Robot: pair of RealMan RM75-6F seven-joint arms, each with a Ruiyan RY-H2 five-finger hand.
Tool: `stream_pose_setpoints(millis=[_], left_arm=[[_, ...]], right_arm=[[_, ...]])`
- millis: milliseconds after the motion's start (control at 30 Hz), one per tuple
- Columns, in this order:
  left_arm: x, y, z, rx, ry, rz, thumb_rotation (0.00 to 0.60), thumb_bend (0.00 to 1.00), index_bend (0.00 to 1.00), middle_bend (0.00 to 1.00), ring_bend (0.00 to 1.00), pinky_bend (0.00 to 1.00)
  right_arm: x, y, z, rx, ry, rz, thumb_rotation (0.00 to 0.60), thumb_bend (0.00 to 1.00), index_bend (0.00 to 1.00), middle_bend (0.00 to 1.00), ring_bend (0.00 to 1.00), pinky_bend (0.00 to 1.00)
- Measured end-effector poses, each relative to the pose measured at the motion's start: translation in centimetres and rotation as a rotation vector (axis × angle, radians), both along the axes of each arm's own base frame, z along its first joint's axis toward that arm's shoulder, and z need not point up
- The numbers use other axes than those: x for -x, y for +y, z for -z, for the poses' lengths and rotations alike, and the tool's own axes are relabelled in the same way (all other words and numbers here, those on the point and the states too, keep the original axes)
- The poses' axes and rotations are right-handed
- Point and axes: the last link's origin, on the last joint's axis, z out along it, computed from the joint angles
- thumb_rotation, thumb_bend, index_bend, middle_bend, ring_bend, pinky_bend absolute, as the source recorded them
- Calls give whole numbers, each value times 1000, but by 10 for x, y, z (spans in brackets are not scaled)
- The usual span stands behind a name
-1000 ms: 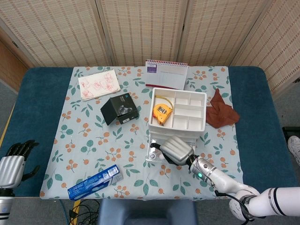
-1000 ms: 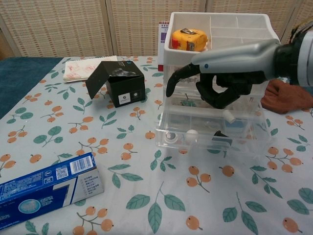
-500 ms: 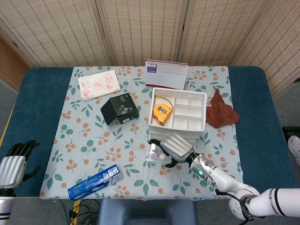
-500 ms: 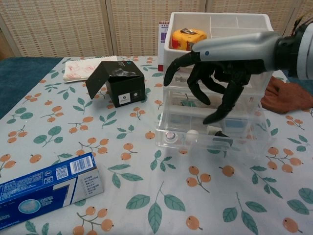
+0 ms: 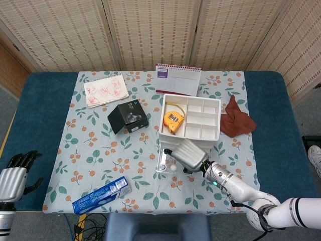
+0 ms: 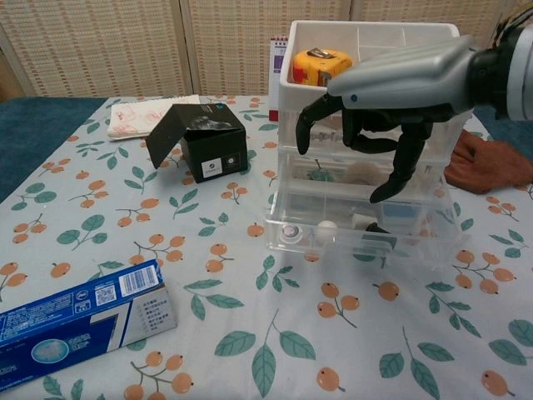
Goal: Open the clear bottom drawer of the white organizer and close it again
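The clear bottom drawer [image 6: 358, 237] juts forward from the white organizer [image 5: 190, 117] at mid-surface. My left hand [image 5: 14, 175] idles off the near-left edge, fingers spread, holding nothing. My right hand [image 6: 391, 108] hovers above the drawer, fingers apart and empty. I judge closing comes next: push the front inward. No writing is legible.

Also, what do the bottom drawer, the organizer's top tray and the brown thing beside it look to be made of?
Drawer: clear glossy plastic, probably; its contents show through. Top tray: opaque white plastic, smooth dividers. Brown thing: soft cloth, apparently, since it lies crumpled in folds.
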Motion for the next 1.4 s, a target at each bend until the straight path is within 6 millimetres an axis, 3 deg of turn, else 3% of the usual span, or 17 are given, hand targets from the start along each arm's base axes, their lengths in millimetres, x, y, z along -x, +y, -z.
stream_pose_setpoints(millis=[333,567,1400], left_arm=[[1,-1,-1,-2,2,-10,600,244,217,191,208,149],[2,-1,0,2,2,-14,600,244,217,191,207,149],[2,0,4,14,-3,-18,600,244,217,191,205,149]], right_arm=[[8,-4,7,-8,245,-190,600,53,322,903,1000,1000],[14,-2,7,-27,309,-244,600,53,328,903,1000,1000],[38,0,16,-30,258,-192,600,53,397,919,1000,1000]])
